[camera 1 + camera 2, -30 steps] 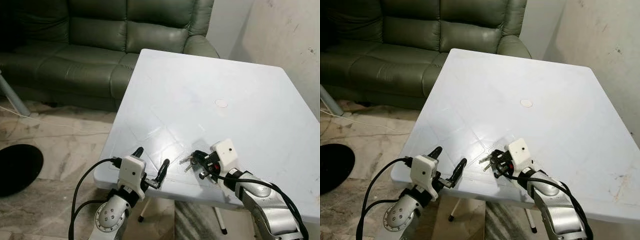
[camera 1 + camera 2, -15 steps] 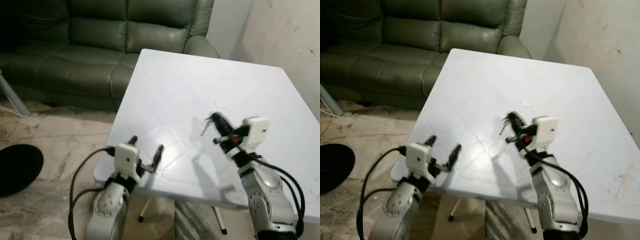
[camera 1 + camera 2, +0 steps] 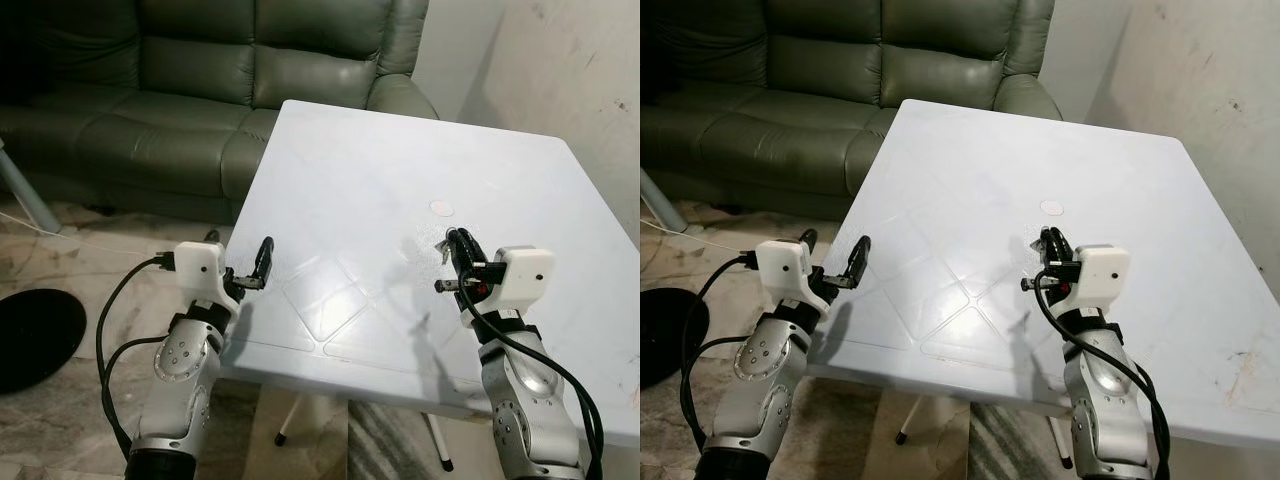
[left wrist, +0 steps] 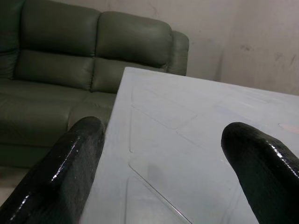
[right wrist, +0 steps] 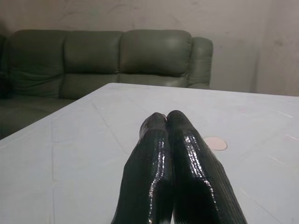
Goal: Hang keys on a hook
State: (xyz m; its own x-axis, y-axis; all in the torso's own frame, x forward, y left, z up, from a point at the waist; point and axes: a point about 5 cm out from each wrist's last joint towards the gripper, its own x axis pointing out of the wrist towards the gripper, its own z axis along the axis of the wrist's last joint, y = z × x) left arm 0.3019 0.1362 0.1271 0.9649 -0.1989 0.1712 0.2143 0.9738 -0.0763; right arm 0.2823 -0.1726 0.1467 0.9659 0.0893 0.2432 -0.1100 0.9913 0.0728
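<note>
Right pincer (image 3: pixel 458 243) raised above the white table (image 3: pixel 520 190), toward its near edge, fingers pressed together on the keys (image 3: pixel 440 246). Keys held clear of the tabletop. Left pincer (image 3: pixel 240 268) spread wide beside the table's left edge, holding nothing.

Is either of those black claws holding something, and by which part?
The right gripper is shut on the keys, which dangle at its fingertips above the table; the exact part is too small to tell. The left gripper holds nothing.
</note>
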